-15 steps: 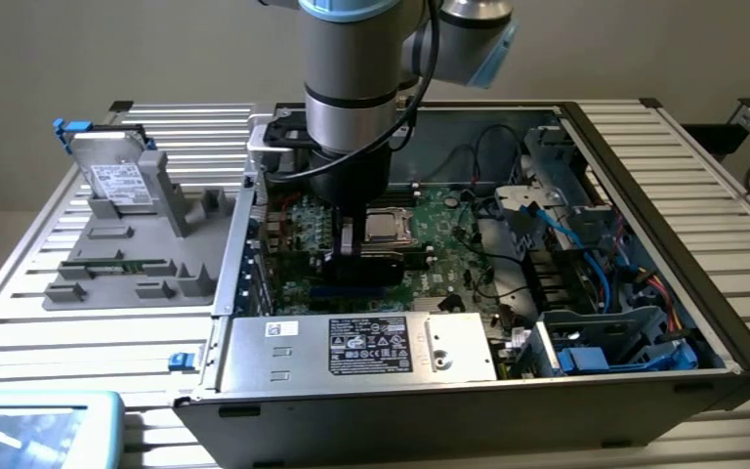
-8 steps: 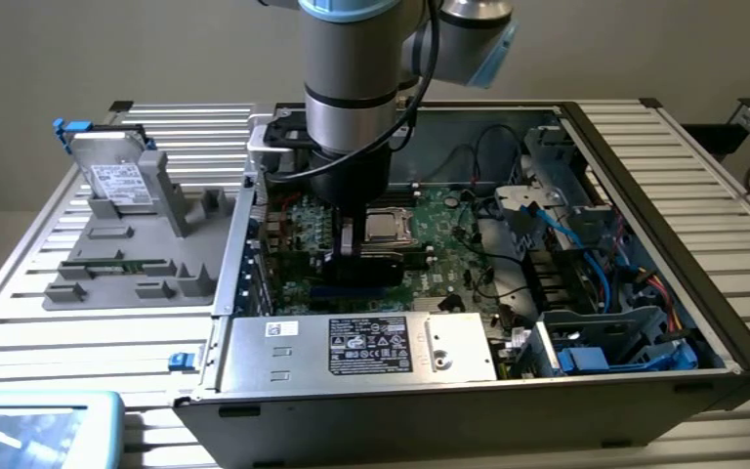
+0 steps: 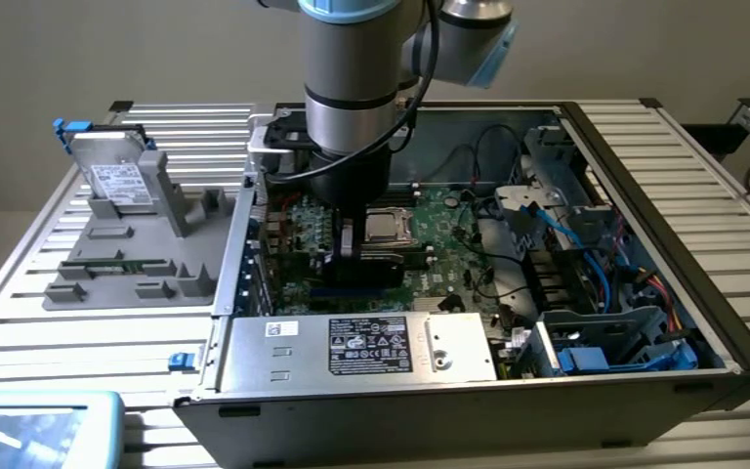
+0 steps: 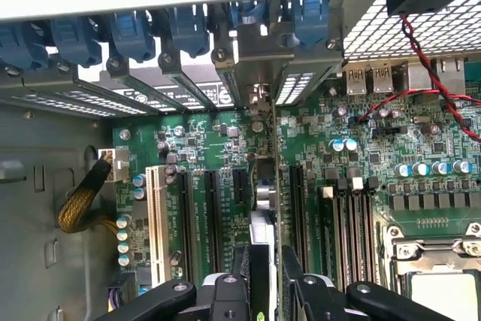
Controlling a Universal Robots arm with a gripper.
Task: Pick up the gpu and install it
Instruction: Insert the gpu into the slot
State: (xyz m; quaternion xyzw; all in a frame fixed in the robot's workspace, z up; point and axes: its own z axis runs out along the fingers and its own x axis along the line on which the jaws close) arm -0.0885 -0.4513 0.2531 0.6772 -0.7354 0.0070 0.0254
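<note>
Pinching gpu (image 4: 267, 195) edge-on in wrist view — hand (image 4: 267, 287) over motherboard (image 4: 376, 167)

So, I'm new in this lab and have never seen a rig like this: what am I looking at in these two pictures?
The grey column is a robot arm reaching into an open computer case. The exterior view comes from a camera standing off the arm. The wrist view comes from a camera on the arm's wrist, looking past its gripper at the green motherboard. The gripper is shut on the gpu, a thin card seen edge-on, standing among the black slots. On the exterior view's left, a grey holder on the slatted table carries a silver hard drive standing upright.
</note>
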